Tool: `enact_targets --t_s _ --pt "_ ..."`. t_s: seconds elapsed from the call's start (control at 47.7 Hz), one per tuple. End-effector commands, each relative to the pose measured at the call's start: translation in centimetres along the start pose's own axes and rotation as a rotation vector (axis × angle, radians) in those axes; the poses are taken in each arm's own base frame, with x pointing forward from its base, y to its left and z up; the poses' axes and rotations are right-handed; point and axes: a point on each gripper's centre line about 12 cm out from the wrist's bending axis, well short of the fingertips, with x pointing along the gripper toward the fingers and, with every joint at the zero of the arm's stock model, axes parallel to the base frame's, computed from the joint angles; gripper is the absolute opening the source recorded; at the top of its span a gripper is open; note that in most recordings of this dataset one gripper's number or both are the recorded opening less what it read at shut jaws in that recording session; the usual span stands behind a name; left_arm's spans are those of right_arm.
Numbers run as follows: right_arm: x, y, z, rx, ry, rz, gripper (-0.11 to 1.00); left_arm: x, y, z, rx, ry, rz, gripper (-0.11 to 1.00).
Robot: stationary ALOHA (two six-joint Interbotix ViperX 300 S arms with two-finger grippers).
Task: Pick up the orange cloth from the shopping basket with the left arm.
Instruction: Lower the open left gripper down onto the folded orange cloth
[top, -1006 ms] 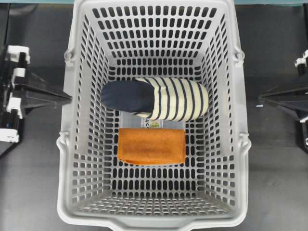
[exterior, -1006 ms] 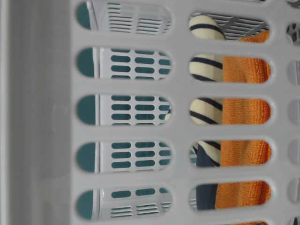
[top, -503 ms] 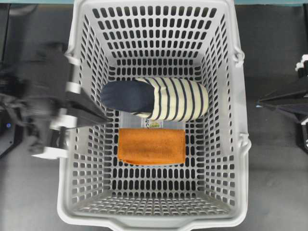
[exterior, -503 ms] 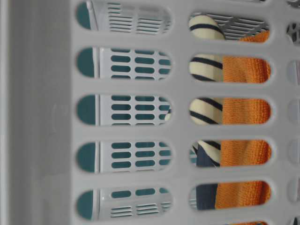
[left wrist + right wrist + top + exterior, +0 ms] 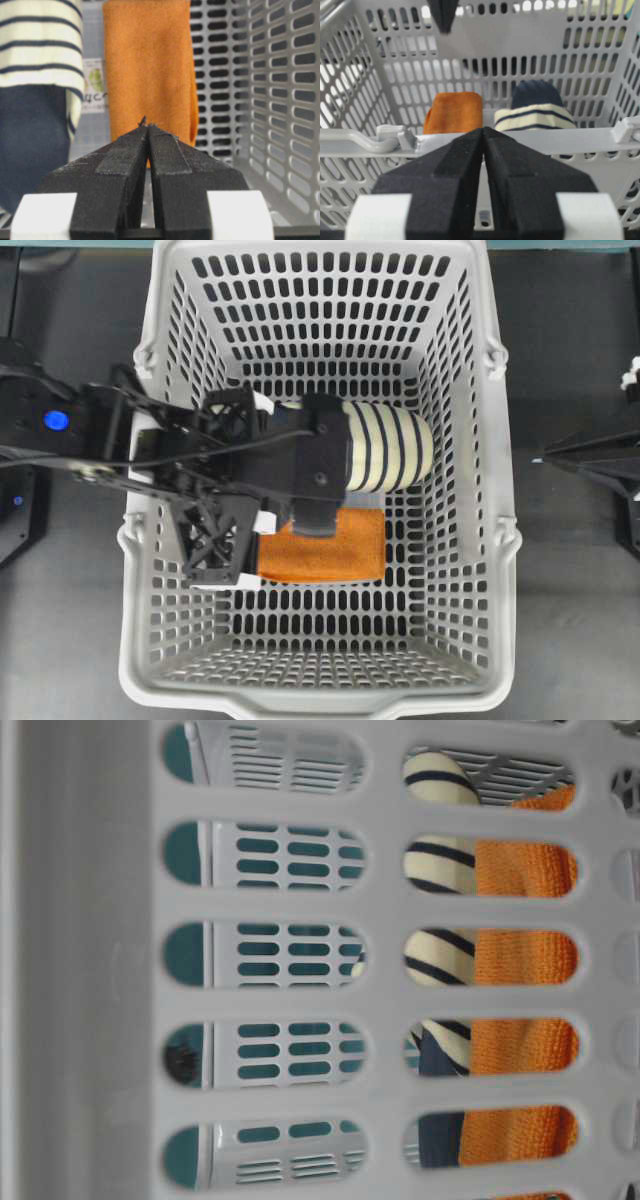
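Overhead view: the shopping basket (image 5: pixel 150 540), light grey with slotted walls and floor, fills the middle of the frame. The orange cloth (image 5: pixel 335 550) lies flat on the basket floor, a folded rectangle with a nubbly terry surface, long side running left–right. Its left and far edges are covered by the left arm (image 5: pixel 230 455), which reaches in over the basket's left wall. Just beyond the cloth on the far side lies the navy and cream striped slipper (image 5: pixel 390 445); only its striped part shows here, the rest is under the arm.

Left wrist view: the left gripper (image 5: pixel 148 129) has its two black fingers pressed together, nothing between them. The tip hangs above the near end of the cloth (image 5: pixel 147 65); contact cannot be confirmed. The cloth shows an even orange with a fine pile, straight edges, and a folded thickness visible along its right edge. The slipper (image 5: pixel 37 85) is beside it on the left, navy part nearest the camera. A small printed label (image 5: pixel 95 87) shows on the floor between them.

Right wrist view: the right gripper (image 5: pixel 484 131) sits outside the basket, behind its rim, fingers pressed together and empty. Cloth (image 5: pixel 454 112) and slipper (image 5: pixel 536 112) are seen side by side past the rim.

Table-level view: through the wall slots, the cloth (image 5: pixel 525 960) and slipper (image 5: pixel 440 955) appear to touch.
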Motion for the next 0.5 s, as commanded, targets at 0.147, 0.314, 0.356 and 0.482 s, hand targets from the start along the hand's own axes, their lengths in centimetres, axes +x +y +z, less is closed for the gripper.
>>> enact_targets --t_s 0.147,0.314,0.356,0.482 --pt "-0.3 0.0 0.7 0.003 0.000 -0.001 0.00 0.7 -0.2 0.8 0.004 -0.040 -0.004 0.40" --pt "-0.4 0.0 0.9 0.005 -0.008 0.000 0.00 3.5 -0.7 0.4 0.015 0.000 -0.007 0.85" --pt "-0.4 0.0 0.9 0.005 -0.009 0.000 0.00 4.4 -0.9 0.3 0.017 0.015 -0.009 0.90" --pt "-0.4 0.0 0.9 0.005 -0.008 0.000 0.00 6.6 -1.3 0.0 0.016 0.032 -0.013 0.90"
